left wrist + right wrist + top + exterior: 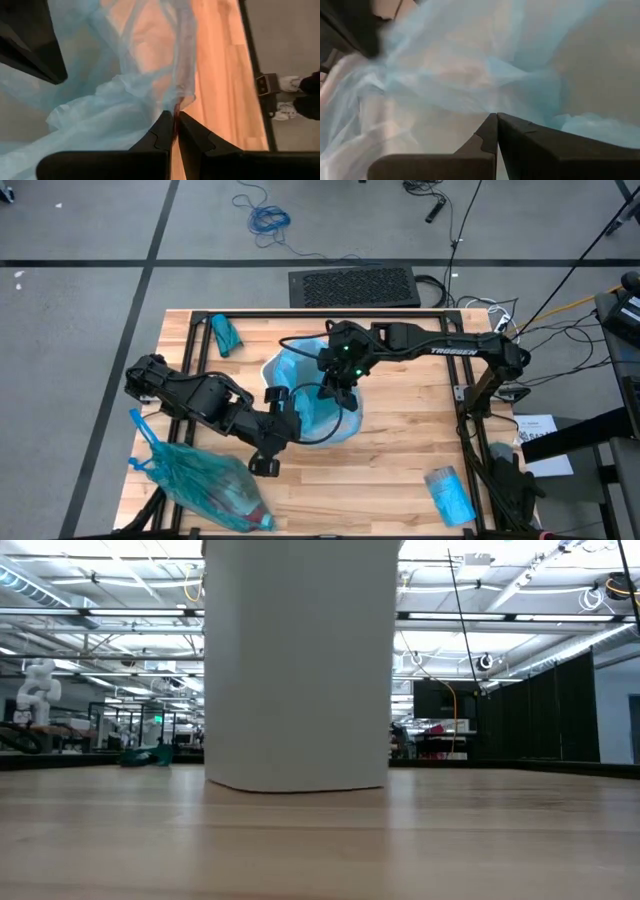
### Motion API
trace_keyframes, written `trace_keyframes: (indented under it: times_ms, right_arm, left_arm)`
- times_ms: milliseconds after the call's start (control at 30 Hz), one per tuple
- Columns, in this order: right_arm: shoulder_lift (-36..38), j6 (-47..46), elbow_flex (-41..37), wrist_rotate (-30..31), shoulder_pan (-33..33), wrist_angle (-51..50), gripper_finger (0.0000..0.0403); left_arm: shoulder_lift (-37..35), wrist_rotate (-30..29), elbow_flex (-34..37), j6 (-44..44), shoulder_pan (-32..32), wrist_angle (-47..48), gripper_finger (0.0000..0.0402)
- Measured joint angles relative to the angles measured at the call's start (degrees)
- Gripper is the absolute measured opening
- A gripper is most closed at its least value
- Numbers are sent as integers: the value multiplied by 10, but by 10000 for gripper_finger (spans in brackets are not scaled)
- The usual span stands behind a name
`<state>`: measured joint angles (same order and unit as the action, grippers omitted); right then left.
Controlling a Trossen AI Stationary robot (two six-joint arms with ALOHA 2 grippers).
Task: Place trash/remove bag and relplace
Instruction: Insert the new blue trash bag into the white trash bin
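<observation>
A pale blue bag [292,370] is draped over the white bin [297,670] standing at the table's middle. My left gripper [175,125] reaches in from the left and is shut on the bag's film at the bin's left side [283,395]. My right gripper [497,121] comes from the right, tipped down over the bin's mouth [338,390], fingers shut, with blue film right in front of it. A full teal-green bag [205,480] with reddish trash showing through lies on its side at the near left corner. My left gripper pinches a thin gathered edge of the pale blue bag [176,109] between its two fingertips, coming at it slanting down from the table's left. The film spreads away from the fingers in loose folds, lifted clear of the table. My right gripper is shut close against the film; I cannot tell whether it touches it.
A folded teal bag [225,335] lies at the far left of the table. A blue packet [450,495] lies at the near right corner. Black rails frame the table [400,440], with bare wood to the right of the bin.
</observation>
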<state>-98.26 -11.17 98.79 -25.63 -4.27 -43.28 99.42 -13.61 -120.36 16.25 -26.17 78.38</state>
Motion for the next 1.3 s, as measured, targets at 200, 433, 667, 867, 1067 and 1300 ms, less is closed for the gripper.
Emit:
trace_keyframes:
  times_ms: [200, 433, 667, 867, 1067, 1300]
  right_arm:
    - [-2, -2, -2, 0, -2, -4, 0]
    - [-1, -2, -2, 0, -1, -3, 0]
    - [-1, -3, -2, 0, 0, -3, 0]
    - [-1, -4, -2, 2, 3, -2, 0]
    - [-1, -15, -2, 18, 3, -2, 0]
    - [-1, -16, -1, 18, 3, -2, 0]
  left_arm:
    - [-25, -10, -1, 40, -13, 14, 42]
    - [-60, -86, -2, 70, -25, 24, 69]
    - [-62, -165, -2, 85, -4, 115, 70]
    - [-65, -185, 2, 75, 47, 100, 70]
    - [-75, -96, 3, 174, 112, 110, 70]
    - [-153, -60, 2, 245, 150, 117, 77]
